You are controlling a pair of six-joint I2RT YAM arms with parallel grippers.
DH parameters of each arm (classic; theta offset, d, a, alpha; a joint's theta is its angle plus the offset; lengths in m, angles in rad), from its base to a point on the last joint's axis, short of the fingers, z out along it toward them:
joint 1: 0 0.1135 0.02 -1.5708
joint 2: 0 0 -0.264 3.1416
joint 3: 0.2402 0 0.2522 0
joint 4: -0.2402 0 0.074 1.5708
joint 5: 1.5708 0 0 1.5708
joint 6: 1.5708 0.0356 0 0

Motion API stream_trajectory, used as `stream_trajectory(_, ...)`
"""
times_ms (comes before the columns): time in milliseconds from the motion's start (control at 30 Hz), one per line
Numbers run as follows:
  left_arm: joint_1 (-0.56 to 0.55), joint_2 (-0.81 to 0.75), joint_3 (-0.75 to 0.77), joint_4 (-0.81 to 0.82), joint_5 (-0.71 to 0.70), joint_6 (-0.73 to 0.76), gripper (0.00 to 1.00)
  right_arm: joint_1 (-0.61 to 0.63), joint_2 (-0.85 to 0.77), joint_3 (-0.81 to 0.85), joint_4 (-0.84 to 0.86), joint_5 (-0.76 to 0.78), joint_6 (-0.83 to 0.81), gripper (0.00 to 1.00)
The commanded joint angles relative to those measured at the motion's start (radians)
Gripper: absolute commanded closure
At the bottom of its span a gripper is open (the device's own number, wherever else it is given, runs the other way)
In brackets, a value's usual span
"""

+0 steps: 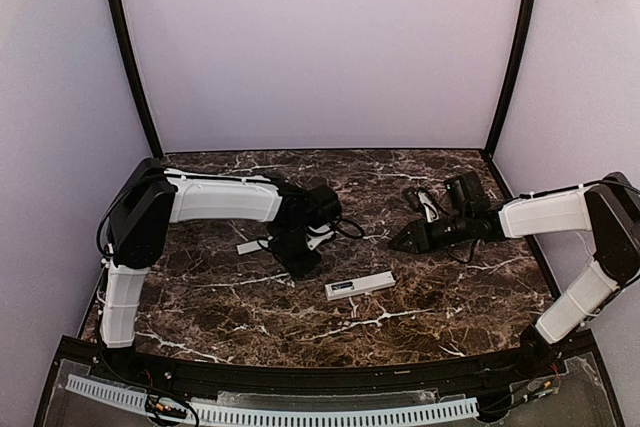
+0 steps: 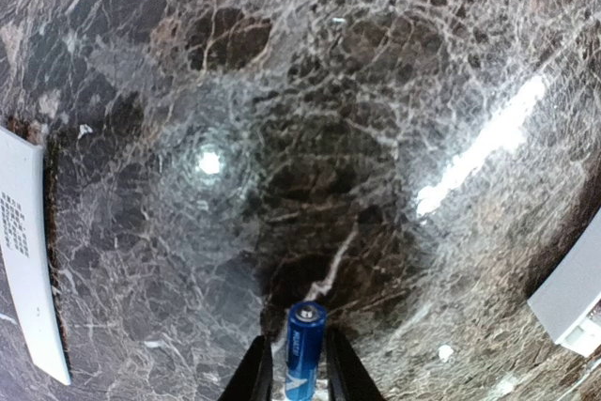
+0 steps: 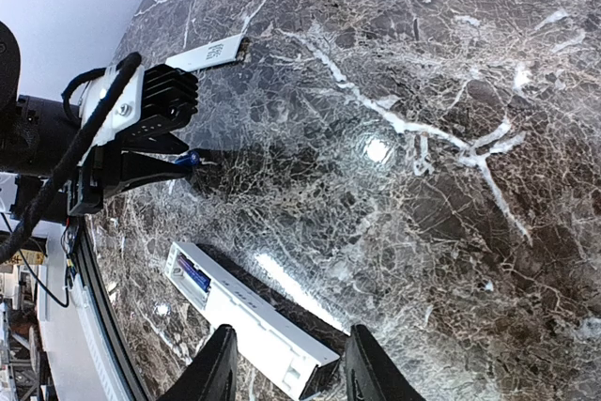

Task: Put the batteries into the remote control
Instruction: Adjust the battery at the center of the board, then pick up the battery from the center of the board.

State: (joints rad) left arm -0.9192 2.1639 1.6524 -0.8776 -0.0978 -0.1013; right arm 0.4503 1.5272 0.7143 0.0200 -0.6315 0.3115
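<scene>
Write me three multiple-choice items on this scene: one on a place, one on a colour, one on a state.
1. Where is the remote?
A. Lifted in the air
B. Flat on the table
C. Leaning on the back wall

2. What colour is the battery in the left pincer?
A. Blue
B. Red
C. Yellow

3. How is the right pincer?
A. Shut on a battery
B. Shut on the remote
C. Open and empty

Answers:
1 B: the top view shows it lying on the marble between the arms, with nothing gripping it.
2 A: the left wrist view shows a blue cell clamped between the fingers.
3 C: the right wrist view shows its fingers spread, with nothing held between them.
</scene>
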Motion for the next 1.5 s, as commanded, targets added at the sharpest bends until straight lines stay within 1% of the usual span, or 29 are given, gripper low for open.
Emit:
stream_trajectory(0,0.013,0.020,-0.020,-0.092,0.034,0.028,0.77,-0.007,-0.027,-0.018,0.009,0.007,-0.007,0.62)
stream_trajectory(133,0.020,0.036,0.008,-0.110,0.041,0.036,0.77,-0.007,-0.027,-0.026,0.019,0.006,-0.002,0.62)
stream_trajectory(333,0.023,0.067,0.049,-0.132,0.050,0.059,0.80,-0.007,-0.024,-0.030,0.024,0.001,-0.001,0.62)
stream_trajectory(633,0.025,0.120,0.112,-0.158,0.040,0.079,0.81,-0.008,-0.024,-0.035,0.031,-0.001,0.005,0.62)
stream_trajectory(700,0.025,0.125,0.116,-0.158,0.036,0.079,0.82,-0.007,-0.023,-0.036,0.030,-0.001,0.005,0.62)
stream_trajectory(767,0.025,0.124,0.119,-0.161,0.025,0.076,0.86,-0.007,-0.023,-0.036,0.031,0.000,0.005,0.63)
stream_trajectory(833,0.025,0.112,0.110,-0.153,0.014,0.071,0.94,-0.007,-0.022,-0.036,0.031,-0.001,0.004,0.63)
stream_trajectory(867,0.025,0.104,0.104,-0.146,0.006,0.069,0.97,-0.008,-0.022,-0.036,0.030,-0.004,0.005,0.63)
stream_trajectory(900,0.025,0.079,0.084,-0.121,0.006,0.070,0.99,-0.008,-0.020,-0.036,0.029,-0.007,0.003,0.63)
stream_trajectory(1000,0.025,-0.025,0.014,-0.046,0.027,0.077,1.00,-0.008,-0.023,-0.040,0.023,-0.010,-0.001,0.63)
stream_trajectory(1133,0.023,-0.163,-0.092,0.107,0.022,0.082,1.00,-0.007,-0.045,-0.054,0.017,-0.012,0.000,0.63)
stream_trajectory(1200,0.024,-0.226,-0.152,0.213,0.033,0.092,1.00,-0.007,-0.055,-0.060,0.016,-0.017,0.000,0.63)
stream_trajectory(1267,0.023,-0.284,-0.213,0.299,0.099,0.095,1.00,-0.008,-0.061,-0.064,0.013,-0.020,-0.001,0.63)
stream_trajectory(1300,0.022,-0.300,-0.232,0.329,0.166,0.095,1.00,-0.007,-0.064,-0.065,0.011,-0.022,-0.002,0.63)
stream_trajectory(1367,0.017,-0.338,-0.280,0.393,0.254,0.119,1.00,-0.008,-0.067,-0.067,0.009,-0.024,-0.003,0.63)
stream_trajectory(1467,-0.012,-0.361,-0.317,0.452,0.322,0.164,0.99,-0.007,-0.073,-0.070,0.012,-0.028,-0.002,0.62)
